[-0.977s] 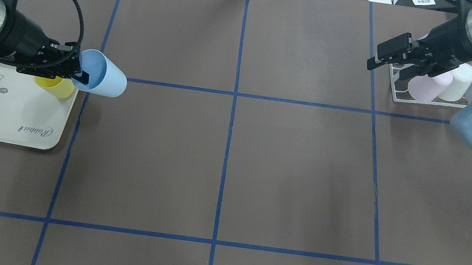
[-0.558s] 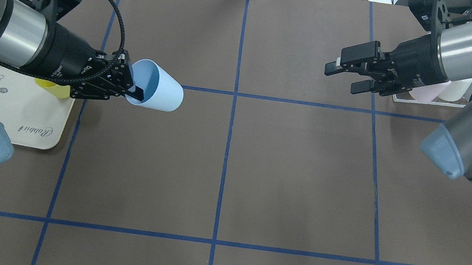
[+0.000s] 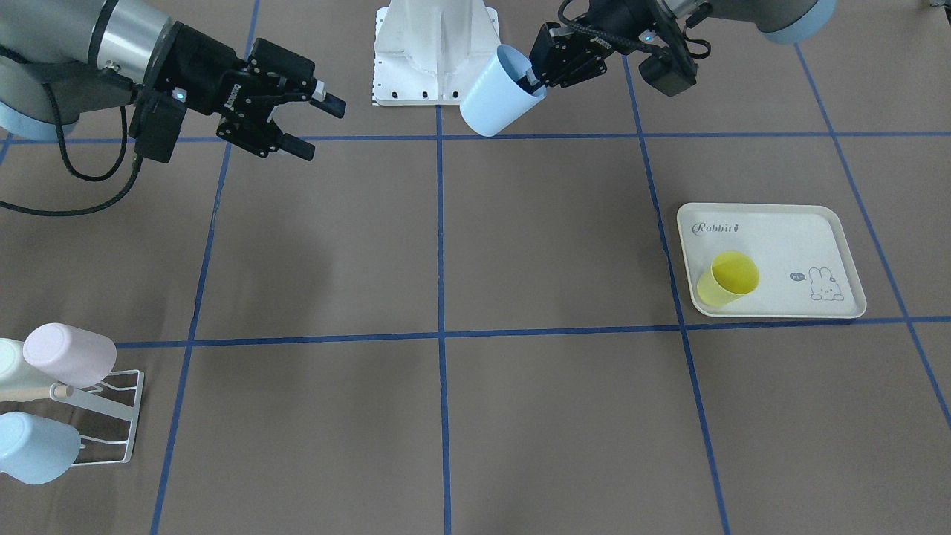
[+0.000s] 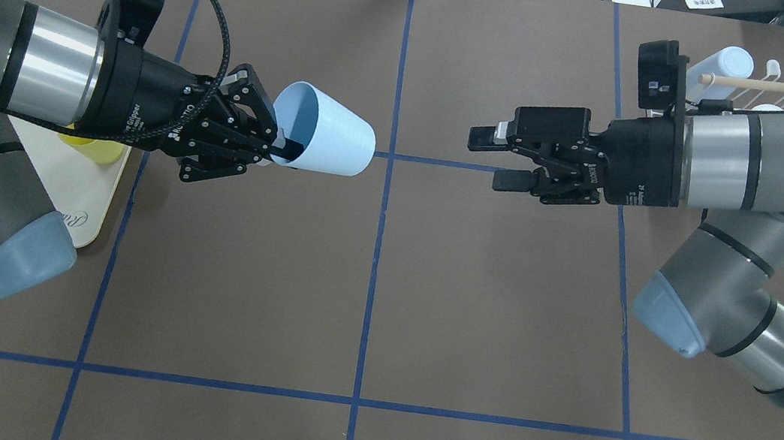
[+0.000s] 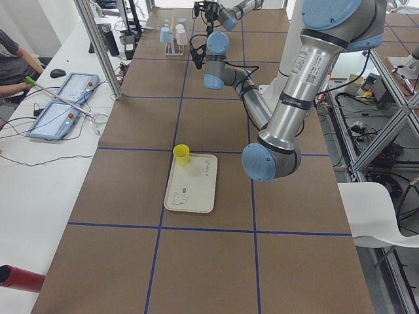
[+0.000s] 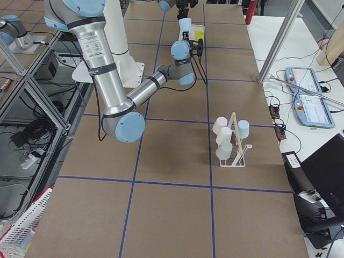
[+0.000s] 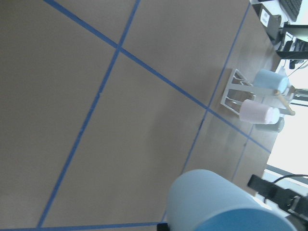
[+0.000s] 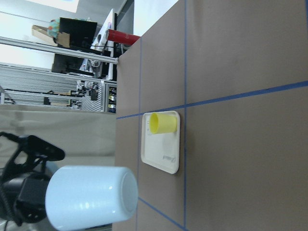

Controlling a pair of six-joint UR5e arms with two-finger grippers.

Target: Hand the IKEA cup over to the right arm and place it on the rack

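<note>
In the front-facing view, the blue cup (image 3: 496,93) is held tilted in the air above the surface (image 3: 520,245), close to the robot's base. The left gripper (image 3: 536,78) is clamped on its rim, with 1 finger inside and 1 outside. The right gripper (image 3: 319,126) is shown with its fingers apart and nothing between them, well apart from the cup. The rack (image 3: 111,416), already hung with other cups, stands on the right arm's side. A yellow cup (image 3: 728,279) sits on the tray (image 3: 773,223).

In the overhead view, the blue cup's closed base is pointed toward the spread right gripper, with a gap left between them.

In the 2 wrist views, the cup is seen mostly side-on.

The cup is judged to be light, stiff, smooth plastic, so likely slippery. The wall near the base, clear of the left gripper's fingers, is judged the place to be taken hold of, squarely across its width.
</note>
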